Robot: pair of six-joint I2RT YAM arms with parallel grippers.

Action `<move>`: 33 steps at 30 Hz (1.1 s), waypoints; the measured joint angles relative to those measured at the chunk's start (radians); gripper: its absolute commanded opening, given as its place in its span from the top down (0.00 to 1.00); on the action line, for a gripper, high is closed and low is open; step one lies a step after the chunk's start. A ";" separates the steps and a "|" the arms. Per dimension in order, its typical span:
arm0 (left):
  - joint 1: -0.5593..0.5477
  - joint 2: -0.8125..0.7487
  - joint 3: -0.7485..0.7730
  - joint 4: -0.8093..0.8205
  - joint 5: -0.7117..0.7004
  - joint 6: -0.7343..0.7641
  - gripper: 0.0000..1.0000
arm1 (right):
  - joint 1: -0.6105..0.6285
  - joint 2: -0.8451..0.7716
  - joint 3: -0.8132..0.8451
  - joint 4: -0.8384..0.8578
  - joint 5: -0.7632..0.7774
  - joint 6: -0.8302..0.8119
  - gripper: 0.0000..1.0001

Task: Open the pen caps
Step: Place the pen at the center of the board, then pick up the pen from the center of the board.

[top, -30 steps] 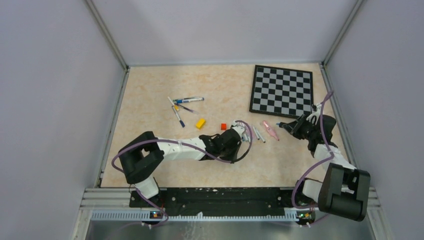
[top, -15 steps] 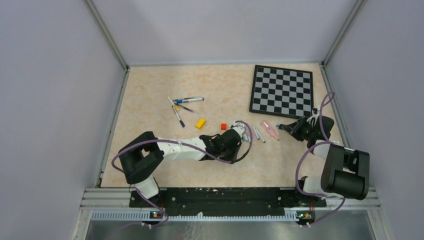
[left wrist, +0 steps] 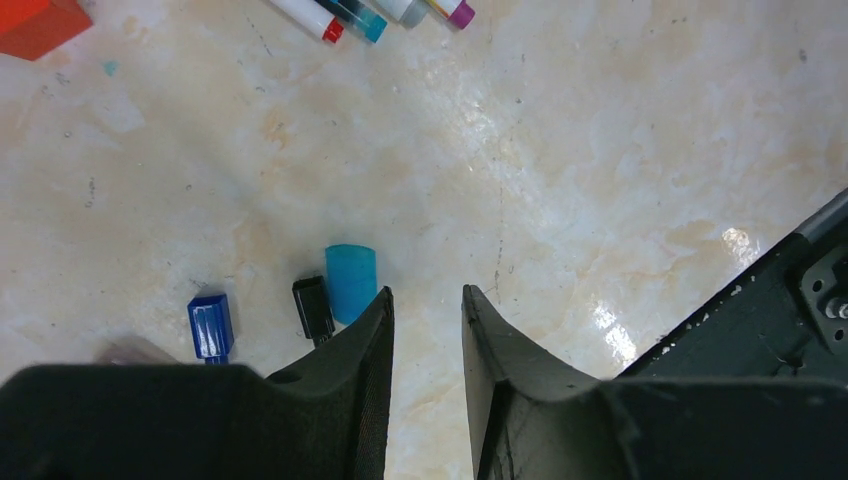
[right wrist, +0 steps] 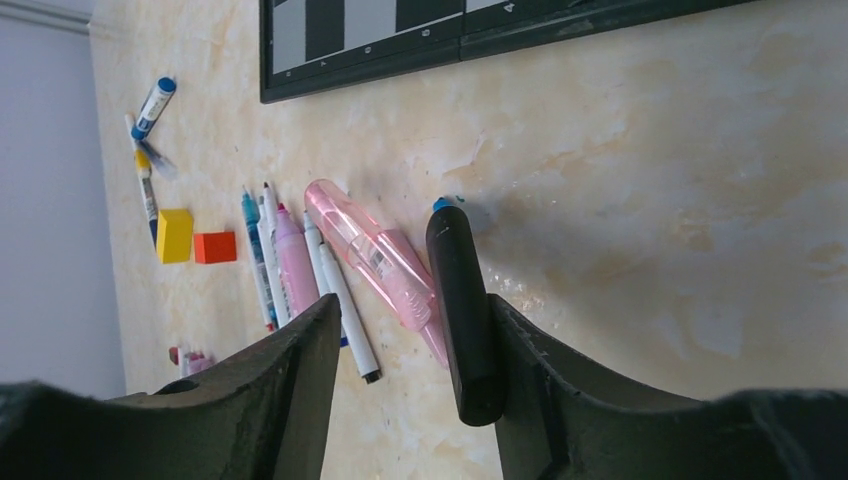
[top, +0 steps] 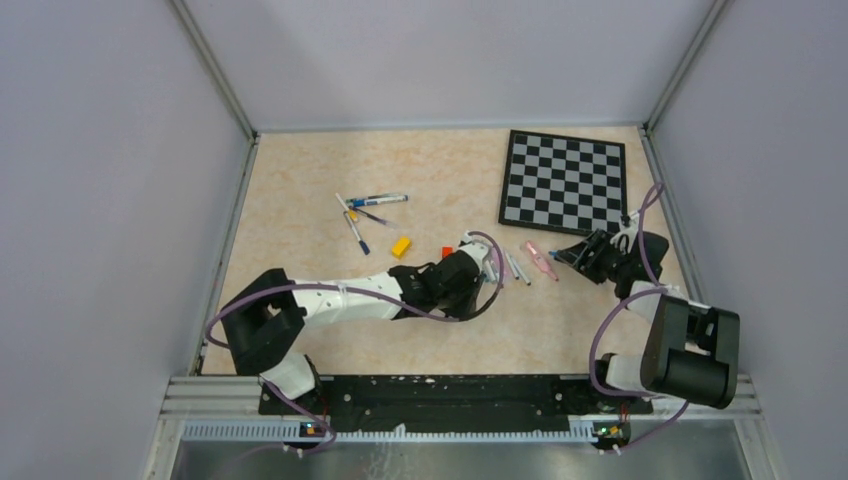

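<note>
Pen caps [left wrist: 350, 283] lie loose on table [left wrist: 600, 150] beside left jaws

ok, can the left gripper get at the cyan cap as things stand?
Likely yes. The cyan cap lies bare on the table just off the tips of the open left gripper, nothing over it. The black cap sits close beside it and could get nudged.

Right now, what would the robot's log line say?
left jaws: slightly apart, empty, beside cyan cap | right jaws: open, black pen between them | also loose: black cap, blue cap
</note>
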 measured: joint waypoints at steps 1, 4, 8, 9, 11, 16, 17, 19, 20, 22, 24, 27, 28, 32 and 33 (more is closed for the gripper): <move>0.000 -0.009 0.000 -0.001 -0.002 0.002 0.65 | 0.000 -0.007 0.001 -0.005 -0.006 -0.007 0.41; 0.000 -0.037 0.000 -0.007 -0.013 0.008 0.65 | 0.000 -0.034 0.007 -0.039 -0.018 -0.045 0.35; 0.000 -0.063 0.000 -0.016 -0.027 0.020 0.65 | 0.000 -0.080 0.030 -0.096 -0.011 -0.097 0.31; 0.000 -0.070 0.001 -0.019 -0.030 0.023 0.65 | 0.000 -0.092 0.034 -0.105 -0.008 -0.106 0.31; 0.000 -0.084 0.001 -0.022 -0.036 0.027 0.64 | 0.000 -0.113 0.040 -0.120 0.003 -0.130 0.30; 0.000 -0.121 0.001 -0.024 -0.057 0.042 0.56 | 0.000 -0.142 0.053 -0.164 0.022 -0.174 0.30; 0.000 -0.128 0.001 -0.024 -0.062 0.045 0.55 | 0.000 -0.146 0.053 -0.171 0.023 -0.182 0.30; 0.000 -0.147 0.001 -0.029 -0.082 0.048 0.52 | 0.000 -0.156 0.053 -0.181 0.020 -0.198 0.30; 0.000 -0.159 0.001 -0.032 -0.094 0.050 0.51 | 0.000 -0.163 0.053 -0.187 0.014 -0.208 0.30; 0.000 -0.182 0.001 -0.038 -0.116 0.057 0.46 | 0.000 -0.177 0.053 -0.192 0.001 -0.221 0.30; 0.000 -0.202 0.001 -0.041 -0.136 0.070 0.38 | 0.000 -0.196 0.053 -0.192 -0.022 -0.240 0.30; 0.000 -0.235 -0.001 -0.042 -0.170 0.092 0.20 | 0.000 -0.224 0.055 -0.195 -0.076 -0.281 0.30; 0.000 -0.249 -0.005 -0.040 -0.183 0.098 0.13 | 0.000 -0.230 0.060 -0.205 -0.096 -0.295 0.30; 0.010 -0.311 -0.049 -0.027 -0.222 0.113 0.01 | 0.000 -0.250 0.100 -0.240 -0.180 -0.361 0.29; 0.015 -0.328 -0.063 -0.022 -0.228 0.113 0.01 | 0.000 -0.258 0.114 -0.251 -0.204 -0.381 0.29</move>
